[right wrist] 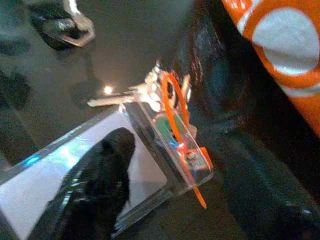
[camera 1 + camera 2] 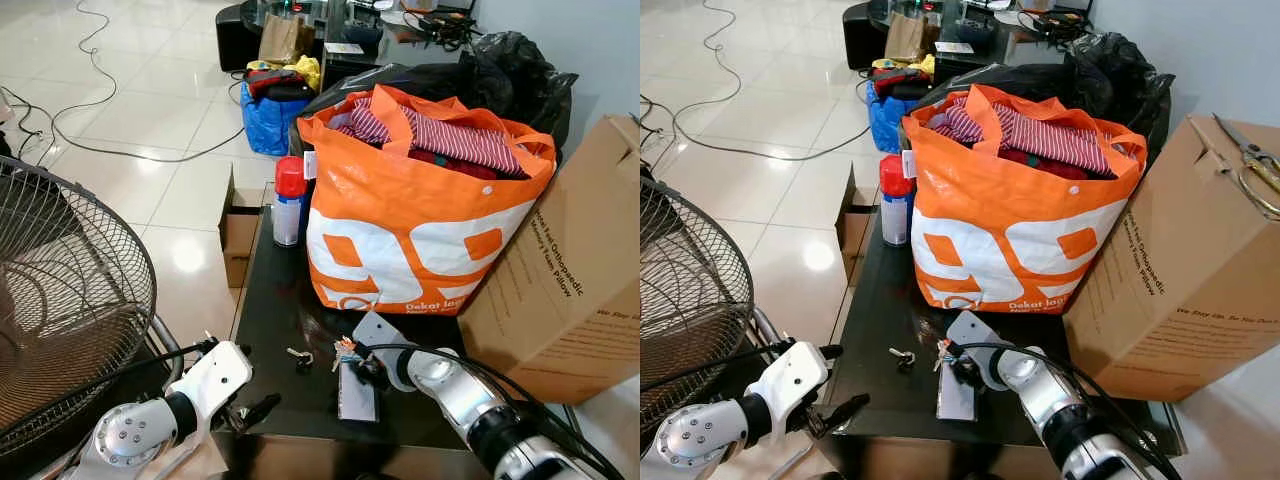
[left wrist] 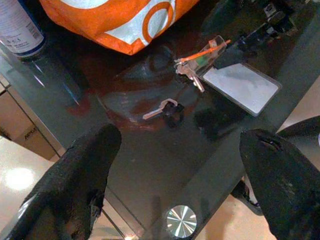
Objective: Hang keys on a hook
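**Right gripper closing in on the keys**

The right gripper has its fingers spread, straddling the keys and their clear tag, probably lined up to pinch. At nine o'clock of them lies a single key. The left gripper, fingers wide apart, hovers over the black table. No hook is visible.

Keys on table, before bag; can left.

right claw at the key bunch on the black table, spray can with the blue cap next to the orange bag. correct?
One error: the spray can has a red cap, not blue, as the left eye view shows. The rest holds: right claw at the key bunch on the black table, can beside the orange bag.
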### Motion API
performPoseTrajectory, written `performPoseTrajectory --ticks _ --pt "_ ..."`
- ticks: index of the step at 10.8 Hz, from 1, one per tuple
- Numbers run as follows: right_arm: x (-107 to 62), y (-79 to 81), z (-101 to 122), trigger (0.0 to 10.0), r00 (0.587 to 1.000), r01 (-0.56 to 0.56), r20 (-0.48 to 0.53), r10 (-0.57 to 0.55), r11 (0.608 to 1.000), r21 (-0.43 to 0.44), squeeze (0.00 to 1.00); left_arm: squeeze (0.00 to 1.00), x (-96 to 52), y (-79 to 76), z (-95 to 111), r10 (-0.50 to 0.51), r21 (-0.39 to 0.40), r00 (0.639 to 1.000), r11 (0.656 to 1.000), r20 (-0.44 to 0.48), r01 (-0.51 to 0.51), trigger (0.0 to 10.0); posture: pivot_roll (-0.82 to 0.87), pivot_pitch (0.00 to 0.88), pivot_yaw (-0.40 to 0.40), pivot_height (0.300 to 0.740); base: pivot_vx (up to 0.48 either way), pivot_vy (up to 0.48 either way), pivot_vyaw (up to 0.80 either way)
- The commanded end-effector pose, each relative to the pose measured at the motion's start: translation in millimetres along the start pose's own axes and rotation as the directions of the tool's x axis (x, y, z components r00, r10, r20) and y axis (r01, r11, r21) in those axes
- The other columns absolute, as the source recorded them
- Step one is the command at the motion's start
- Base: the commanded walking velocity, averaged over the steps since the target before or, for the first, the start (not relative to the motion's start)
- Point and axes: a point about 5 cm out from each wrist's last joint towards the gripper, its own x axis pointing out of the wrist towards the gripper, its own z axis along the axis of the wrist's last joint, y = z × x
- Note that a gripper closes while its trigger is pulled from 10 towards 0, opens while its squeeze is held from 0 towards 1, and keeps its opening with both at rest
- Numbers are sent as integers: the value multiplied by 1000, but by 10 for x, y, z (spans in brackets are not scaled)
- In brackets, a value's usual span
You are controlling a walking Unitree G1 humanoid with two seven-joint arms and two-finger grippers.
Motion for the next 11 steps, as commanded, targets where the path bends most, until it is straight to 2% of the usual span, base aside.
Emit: performPoseTrajectory --ticks 1,4,5,6,11 --pt "-4 -54 -3 2196 999 34 1 -34 999 7 0 0 -11 8 48 -10 13 1000 1000 15 10 10000 46 46 -99 740 0 0 0" --pt "26 -35 -67 980 999 28 -28 -29 999 -24 0 0 -34 8 60 -16 12 1000 1000 14 15 10000 49 52 -99 740 0 0 0" --pt "30 -33 -70 235 999 25 -27 -26 999 -22 0 0 -37 6 69 -17 11 1000 1000 14 17 10000 49 52 -99 740 0 0 0" --pt "32 -21 -100 0 999 8 -38 -10 999 -41 0 0 -34 4 90 -23 12 1000 1000 16 23 10000 49 52 -96 740 0 0 0" --pt "27 -36 -129 0 999 4 -35 -7 998 -62 0 0 -29 43 116 -26 23 1000 999 12 26 10000 46 50 -84 740 0 0 0"
